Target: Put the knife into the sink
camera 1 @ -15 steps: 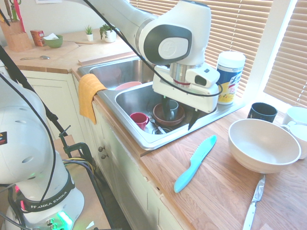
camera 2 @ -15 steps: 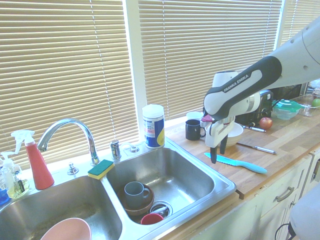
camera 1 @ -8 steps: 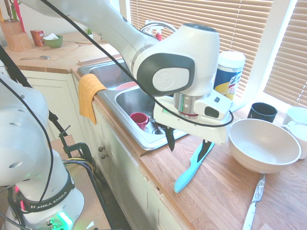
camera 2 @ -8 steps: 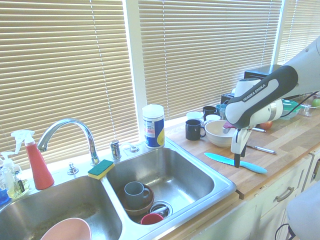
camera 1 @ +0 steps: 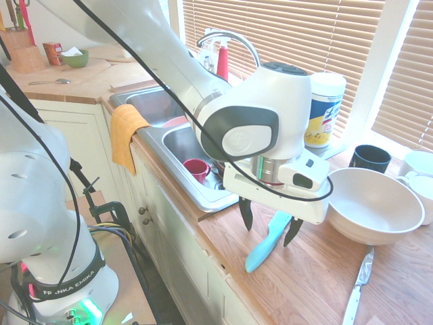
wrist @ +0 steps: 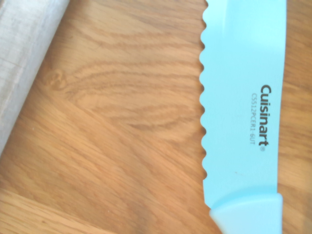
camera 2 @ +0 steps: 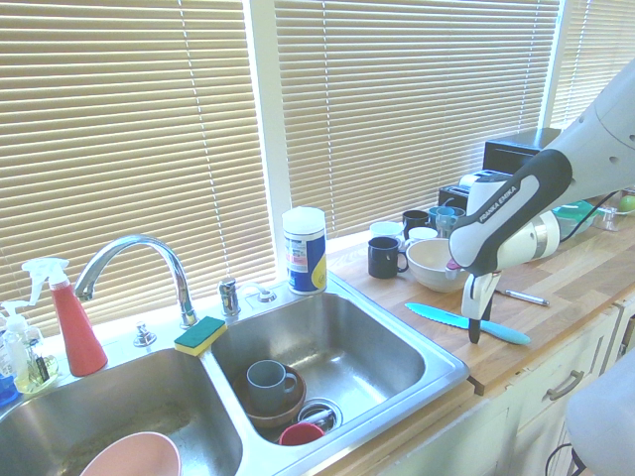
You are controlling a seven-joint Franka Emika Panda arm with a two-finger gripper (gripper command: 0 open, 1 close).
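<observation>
Wooden counter, lower centre of first exterior view: turquoise plastic knife with serrated edge [camera 1: 269, 242], lying flat. Black-fingered gripper [camera 1: 269, 227] above it, jaws apart, 0 items held. Advised: centre 2 fingers across the handle, descend level, close squarely.

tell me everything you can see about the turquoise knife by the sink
The turquoise knife looks like plastic, with a wavy serrated edge on one side of the blade, a smooth opposite edge and a plain handle of similar colour. Dark print on the blade reads Cuisinart. It lies flat on the wooden counter, beside the sink, with the open gripper over it, not holding it.
</observation>
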